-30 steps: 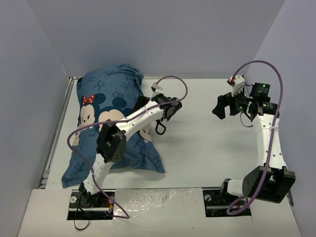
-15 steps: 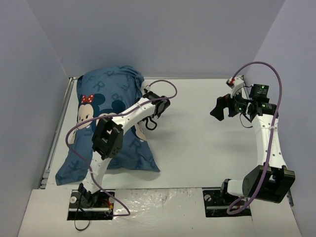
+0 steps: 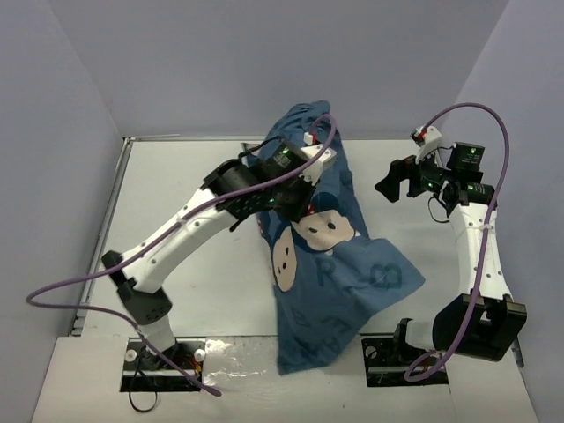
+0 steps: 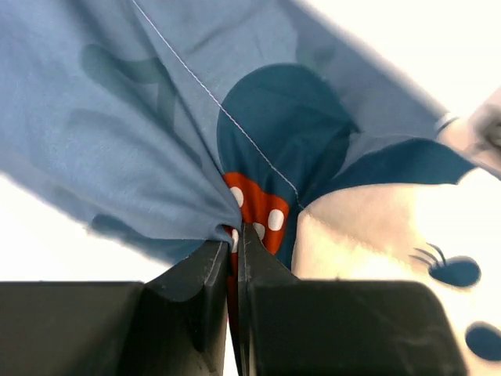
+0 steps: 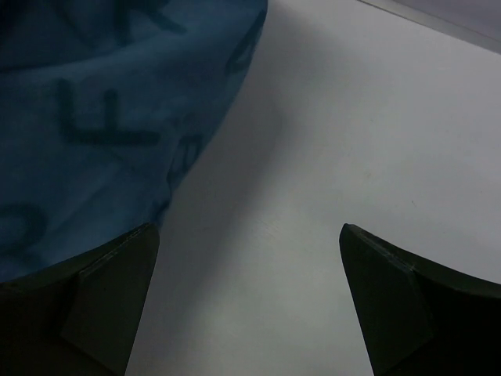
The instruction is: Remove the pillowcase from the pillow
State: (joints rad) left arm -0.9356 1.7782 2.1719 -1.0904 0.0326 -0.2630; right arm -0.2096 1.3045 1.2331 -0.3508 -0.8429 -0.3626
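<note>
Well, the biggest thing you have is the white table point(image 3: 176, 194), with gray-blue walls around it.

Next comes the pillowcase point(image 3: 344, 282). It is mid blue with darker blue letters and mouse faces on it. It sits in the middle of the table. Its top end is bunched up high near the far wall. The rest runs down toward you and spreads out wide. Its low end reaches the near edge of the table, between the two arm bases.

Your left arm point(image 3: 185, 229) reaches from the near left corner across to the top end of the pillowcase. Its wrist is right over the cloth. Your right arm point(image 3: 480, 256) stands up on the right side and bends in toward the middle. A purple cable point(image 3: 480, 119) loops over it.

Your left jaws are clenched tight on a fold of the pillowcase. In the left wrist view the cloth pulls into folds that all run to the pinch, right at a red bow with white dots point(image 4: 254, 213). A thin white thread point(image 4: 211, 98) lies across the cloth there.

Your right jaws are spread wide and hold nothing. They hang over bare table just beside the right edge of the pillowcase. In the right wrist view the cloth comes close to one finger point(image 5: 109, 290), but I cannot tell if they touch.
</note>
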